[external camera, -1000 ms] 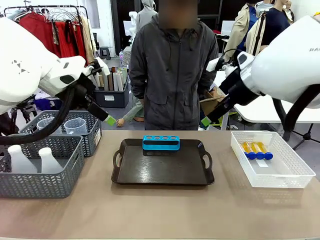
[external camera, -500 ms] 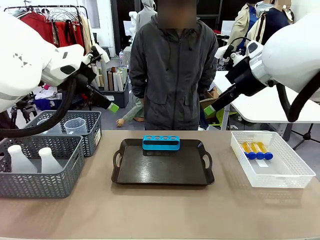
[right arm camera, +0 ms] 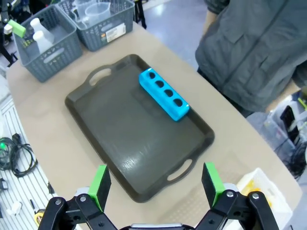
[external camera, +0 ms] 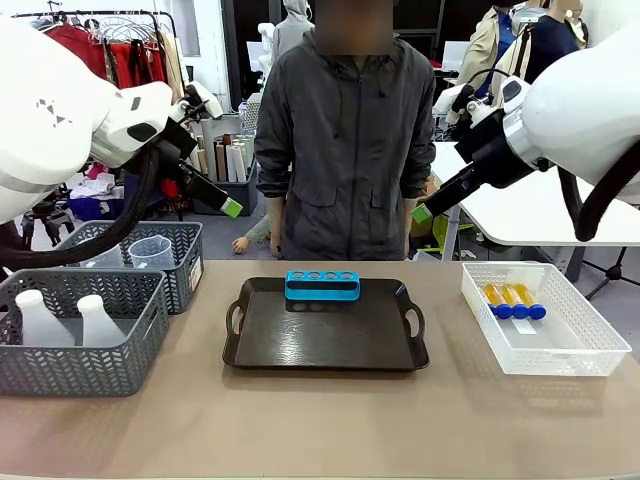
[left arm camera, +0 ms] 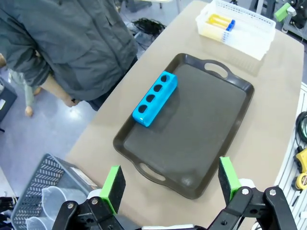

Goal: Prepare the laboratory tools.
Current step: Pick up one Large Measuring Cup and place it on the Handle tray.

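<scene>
**A:** Both arms are raised well above the table [external camera: 320, 430], and the front view catches one green pad on each side. What do the wrist cameras add?

**B:** The full spread. On the left gripper [left arm camera: 171, 178] the fingers are wide apart with nothing between them. It's the same on the right gripper [right arm camera: 156, 178], fingers parted and holding nothing.

**A:** And the blue tube rack [external camera: 322, 285]?

**B:** It lies along the far edge of the dark brown tray [external camera: 325, 340], mid-table, just in front of the person [external camera: 340, 130]. From the front it's a low blue bar. From above, both wrist views look straight into four dark round holes in a row.

**A:** Where are the tubes [external camera: 512, 298]?

**B:** They're yellow-orange with blue caps, lying side by side in the white basket [external camera: 580, 350] on the right, caps toward the near side. I count three from the front. In the right wrist view that basket is cut off at the corner, just a yellow smudge.

**A:** And the left side?

**B:** Two white plastic bottles [external camera: 40, 318] stand upright in the near grey mesh basket [external camera: 80, 370]. The clear beaker [external camera: 152, 250] sits in the far grey mesh basket [external camera: 190, 280], its markings too faint to read. There's a second clear vessel beside it that I can't make out.
</scene>
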Robot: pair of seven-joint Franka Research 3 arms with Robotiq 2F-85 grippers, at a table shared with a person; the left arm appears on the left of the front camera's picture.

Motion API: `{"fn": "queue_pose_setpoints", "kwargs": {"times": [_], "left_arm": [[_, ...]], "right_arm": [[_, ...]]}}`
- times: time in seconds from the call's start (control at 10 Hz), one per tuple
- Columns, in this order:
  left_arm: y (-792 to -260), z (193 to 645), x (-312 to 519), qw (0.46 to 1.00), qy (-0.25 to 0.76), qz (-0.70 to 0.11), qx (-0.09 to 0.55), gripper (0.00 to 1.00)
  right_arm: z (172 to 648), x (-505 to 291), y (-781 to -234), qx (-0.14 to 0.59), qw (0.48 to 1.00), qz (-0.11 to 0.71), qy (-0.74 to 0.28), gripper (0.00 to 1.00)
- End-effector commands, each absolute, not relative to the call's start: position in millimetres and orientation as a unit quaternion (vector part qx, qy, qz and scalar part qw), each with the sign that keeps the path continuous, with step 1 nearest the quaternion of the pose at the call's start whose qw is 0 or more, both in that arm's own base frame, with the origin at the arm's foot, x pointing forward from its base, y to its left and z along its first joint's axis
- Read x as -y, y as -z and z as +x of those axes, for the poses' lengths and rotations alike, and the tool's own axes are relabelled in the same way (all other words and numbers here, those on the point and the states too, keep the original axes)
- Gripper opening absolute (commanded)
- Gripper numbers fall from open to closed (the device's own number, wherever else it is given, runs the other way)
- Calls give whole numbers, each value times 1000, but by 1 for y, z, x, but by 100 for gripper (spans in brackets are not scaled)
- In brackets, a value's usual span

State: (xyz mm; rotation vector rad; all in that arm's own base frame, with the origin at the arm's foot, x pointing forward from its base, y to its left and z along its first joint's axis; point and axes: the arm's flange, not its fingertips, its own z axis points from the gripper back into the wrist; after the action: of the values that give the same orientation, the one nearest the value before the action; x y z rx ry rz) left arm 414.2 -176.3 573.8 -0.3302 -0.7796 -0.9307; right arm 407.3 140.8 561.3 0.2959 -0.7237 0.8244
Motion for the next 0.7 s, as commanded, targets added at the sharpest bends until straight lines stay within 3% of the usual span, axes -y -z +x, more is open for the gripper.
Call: {"fn": "queue_pose_setpoints", "kwargs": {"times": [0.0, 0.5, 0.6], "left_arm": [[-575, 413, 175, 807, 437, -156, 365, 100], [-575, 413, 177, 808, 436, -152, 365, 100], [-580, 417, 174, 828, 432, -127, 333, 100]], "right_arm": [[404, -142, -562, 335, 842, 147, -396, 100], [404, -142, -562, 335, 842, 147, -396, 100], [404, -142, -562, 335, 842, 147, -396, 100]]}}
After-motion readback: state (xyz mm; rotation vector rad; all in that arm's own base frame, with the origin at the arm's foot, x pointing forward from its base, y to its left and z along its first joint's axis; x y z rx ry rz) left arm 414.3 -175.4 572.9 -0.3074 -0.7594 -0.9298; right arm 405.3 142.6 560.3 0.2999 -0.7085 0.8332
